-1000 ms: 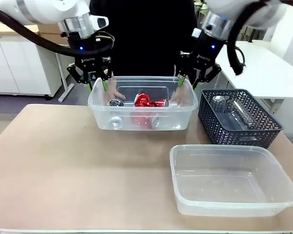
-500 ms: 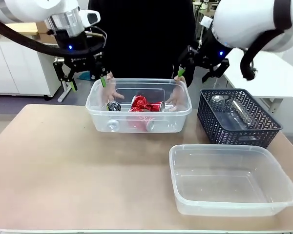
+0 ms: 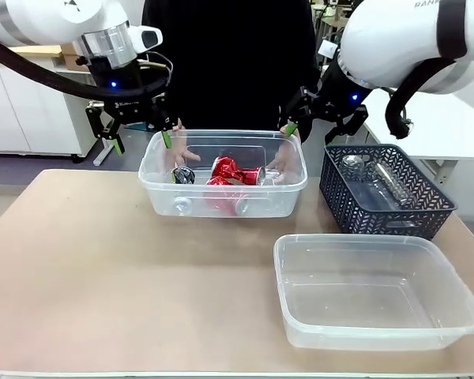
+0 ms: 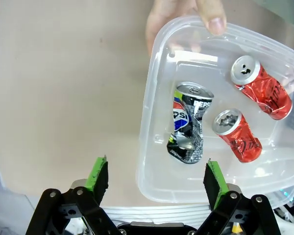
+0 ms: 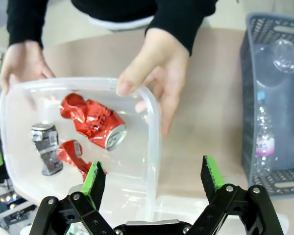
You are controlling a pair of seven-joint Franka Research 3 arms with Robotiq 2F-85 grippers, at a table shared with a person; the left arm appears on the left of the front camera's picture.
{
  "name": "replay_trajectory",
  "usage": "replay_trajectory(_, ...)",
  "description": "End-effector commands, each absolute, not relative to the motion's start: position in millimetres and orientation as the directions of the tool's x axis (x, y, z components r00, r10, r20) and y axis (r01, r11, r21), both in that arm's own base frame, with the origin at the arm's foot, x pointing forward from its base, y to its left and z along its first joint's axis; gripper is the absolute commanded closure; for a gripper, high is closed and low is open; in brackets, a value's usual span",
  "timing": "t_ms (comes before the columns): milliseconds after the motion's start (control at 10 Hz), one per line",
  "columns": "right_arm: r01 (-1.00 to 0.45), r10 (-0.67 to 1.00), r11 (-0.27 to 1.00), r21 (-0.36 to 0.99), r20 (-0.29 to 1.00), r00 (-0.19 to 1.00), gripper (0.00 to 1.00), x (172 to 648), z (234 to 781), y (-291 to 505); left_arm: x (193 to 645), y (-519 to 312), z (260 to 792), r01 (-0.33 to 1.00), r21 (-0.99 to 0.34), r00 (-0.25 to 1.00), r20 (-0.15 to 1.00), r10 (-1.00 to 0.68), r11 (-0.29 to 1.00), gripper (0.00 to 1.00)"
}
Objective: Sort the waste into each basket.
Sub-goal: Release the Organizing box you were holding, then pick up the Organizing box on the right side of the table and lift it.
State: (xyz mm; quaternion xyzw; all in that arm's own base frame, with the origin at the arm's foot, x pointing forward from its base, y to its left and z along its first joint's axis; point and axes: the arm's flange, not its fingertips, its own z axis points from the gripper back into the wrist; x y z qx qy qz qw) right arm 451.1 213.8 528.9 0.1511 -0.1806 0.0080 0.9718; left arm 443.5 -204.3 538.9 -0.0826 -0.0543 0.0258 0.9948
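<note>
Left gripper [image 3: 142,140]: jaws wide, empty, over the far tub's end.
Right gripper [image 3: 314,129]: jaws wide, empty; one finger hidden from the front.
Tubs: two. One [image 3: 221,136] lies below and between the grippers, with a person's hands [image 3: 182,151] on its ends. The other [image 3: 379,240] is nearer, bare.
Cans [image 4: 237,136]: three in the far tub, two red and one black.
Bottles [image 5: 264,142]: in the basket [image 3: 426,217] beside the right gripper; count unclear.

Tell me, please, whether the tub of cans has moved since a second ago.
Yes: the tub of cans has slid left, away from the dark basket.
</note>
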Motion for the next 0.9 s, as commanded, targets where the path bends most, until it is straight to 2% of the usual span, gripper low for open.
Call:
replay_trajectory(0, -0.076, -0.041, 0.953, 0.294, 0.374, 0.927, 0.00, 450, 532, 213, 443, -204, 541, -0.039, -0.162, 0.992, 0.111, 0.058, 0.986, 0.00)
replay_trajectory(400, -0.076, -0.041, 0.953, 0.294, 0.374, 0.927, 0.00, 450, 532, 213, 444, -204, 540, -0.042, -0.168, 0.993, 0.105, 0.060, 0.985, 0.00)
replay_trajectory(500, -0.072, -0.040, 0.954, 0.292, 0.359, 0.932, 0.00, 450, 532, 214, 424, -206, 559, 0.011, -0.210, 0.992, 0.129, 0.016, 0.978, 0.00)
replay_trajectory(600, -0.147, 0.027, 0.946, 0.290, 0.379, 0.925, 0.00, 412, 552, 175, 397, -216, 574, 0.064, -0.245, 0.986, 0.163, -0.024, 0.967, 0.00)
replay_trajectory(700, -0.162, 0.041, 0.948, 0.275, 0.398, 0.917, 0.00, 375, 569, 135, 373, -235, 582, 0.081, -0.227, 0.990, 0.132, -0.052, 0.970, 0.00)
replay_trajectory(800, -0.137, 0.037, 0.971, 0.196, 0.443, 0.896, 0.00, 341, 580, 92, 353, -262, 582, 0.135, -0.204, 0.988, 0.106, -0.116, 0.970, 0.00)
